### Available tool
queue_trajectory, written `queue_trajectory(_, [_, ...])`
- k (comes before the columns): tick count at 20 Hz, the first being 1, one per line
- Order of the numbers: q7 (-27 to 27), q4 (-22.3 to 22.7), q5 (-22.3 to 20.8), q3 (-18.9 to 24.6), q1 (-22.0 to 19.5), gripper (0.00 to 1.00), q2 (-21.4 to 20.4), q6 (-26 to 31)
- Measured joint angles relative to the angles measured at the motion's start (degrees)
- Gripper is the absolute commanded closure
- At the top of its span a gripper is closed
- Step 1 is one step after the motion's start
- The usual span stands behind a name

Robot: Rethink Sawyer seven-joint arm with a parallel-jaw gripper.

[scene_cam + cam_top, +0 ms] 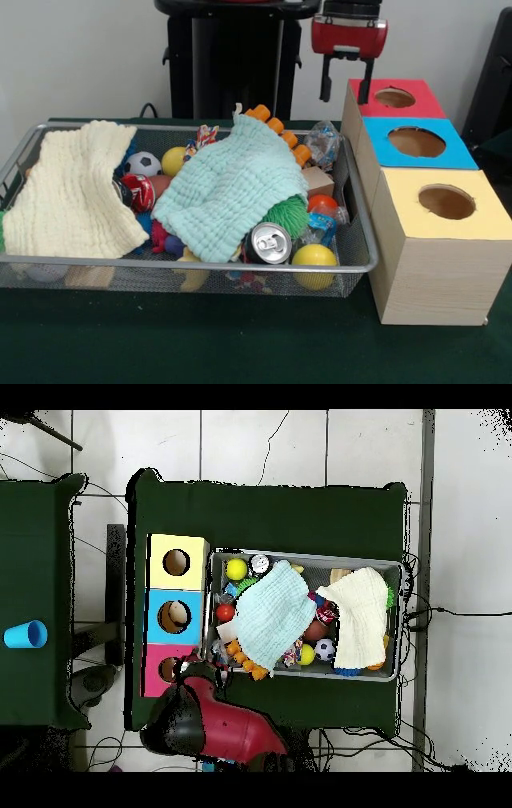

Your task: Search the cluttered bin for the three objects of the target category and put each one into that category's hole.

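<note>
The end effector [346, 86] hangs empty above the red box [416, 102], its two dark fingers spread apart, well clear of the wire bin [362, 240]. We cannot tell which category is the target; candidates sit in the bin — a yellow ball [314, 258] and a soda can [268, 243] at the near rail, a soccer ball [143, 163] farther back. A mint cloth [228, 192] and a cream cloth [72, 192] cover much of the pile. We judge the main risk is snagging: a descent through either cloth could pinch fabric instead of an object, dragging clutter out. Round balls may also roll from a loose grasp before reaching the blue box [384, 134] or yellow box [400, 190].
</note>
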Motion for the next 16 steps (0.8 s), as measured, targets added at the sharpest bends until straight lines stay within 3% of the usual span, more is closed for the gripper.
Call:
queue_trajectory(6, [0.00,0.00,2.22,-0.27,4.55,0.00,1.44,-0.54])
queue_trajectory(16, [0.00,-0.02,2.26,-0.43,5.23,0.00,2.89,-2.49])
